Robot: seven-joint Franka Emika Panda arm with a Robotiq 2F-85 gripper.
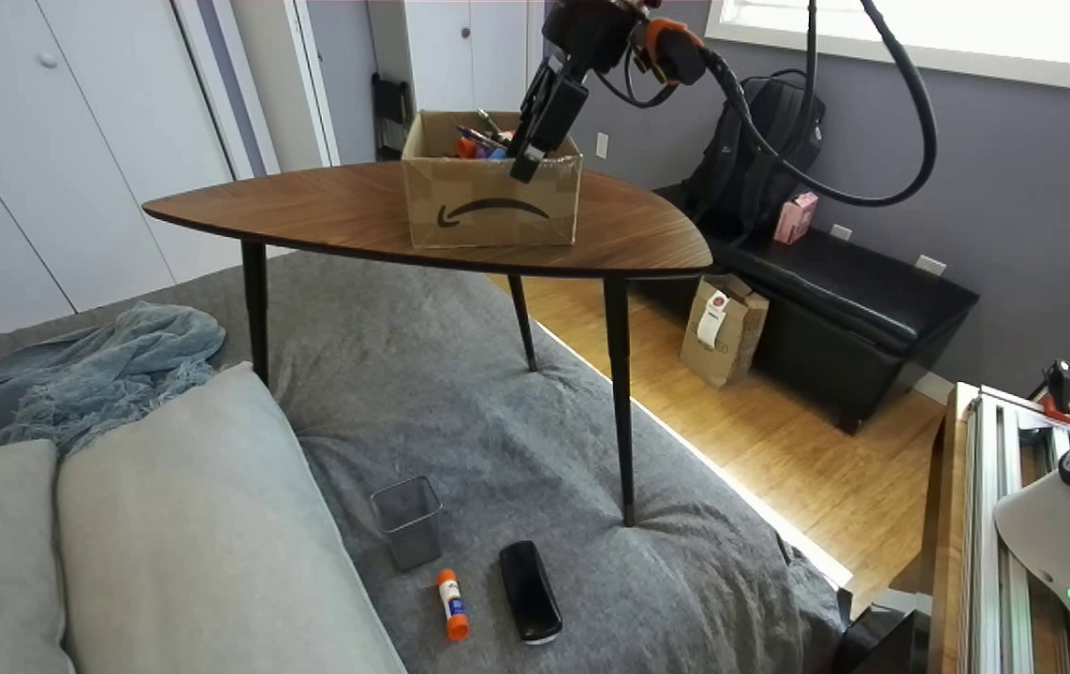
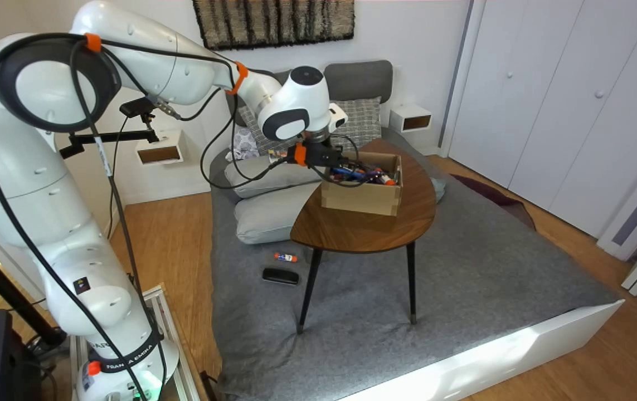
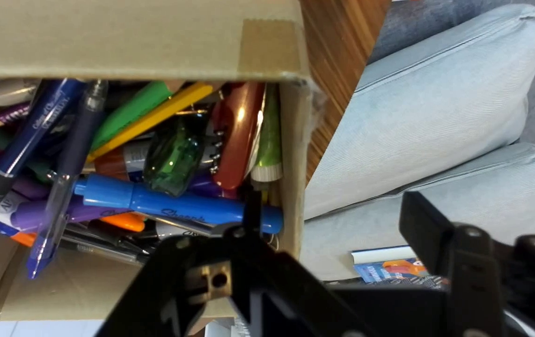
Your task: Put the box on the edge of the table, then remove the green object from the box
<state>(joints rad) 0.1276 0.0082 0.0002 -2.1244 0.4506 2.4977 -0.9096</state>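
The tan box (image 1: 492,211) stands upright on the dark wooden table (image 1: 310,201), near its front edge in an exterior view (image 2: 360,197). Pens and other items crowd it. The wrist view shows several green items inside, including a dark green translucent object (image 3: 176,154), a bright green item (image 3: 131,112) and a green tube (image 3: 268,145); which one is meant I cannot tell. My gripper (image 3: 335,206) is open and empty. One finger is over the box's inside, the other outside, with a box wall between them. Contact cannot be told. It also overlaps the marked side (image 1: 523,159).
Under the table's side on the bed lie a wire cup (image 1: 408,524), a glue stick (image 1: 452,604) and a black case (image 1: 530,593). Grey pillows (image 3: 445,112) lie beside the table. A cable loop (image 1: 918,122) hangs from the arm. A black chest (image 1: 834,300) stands beyond.
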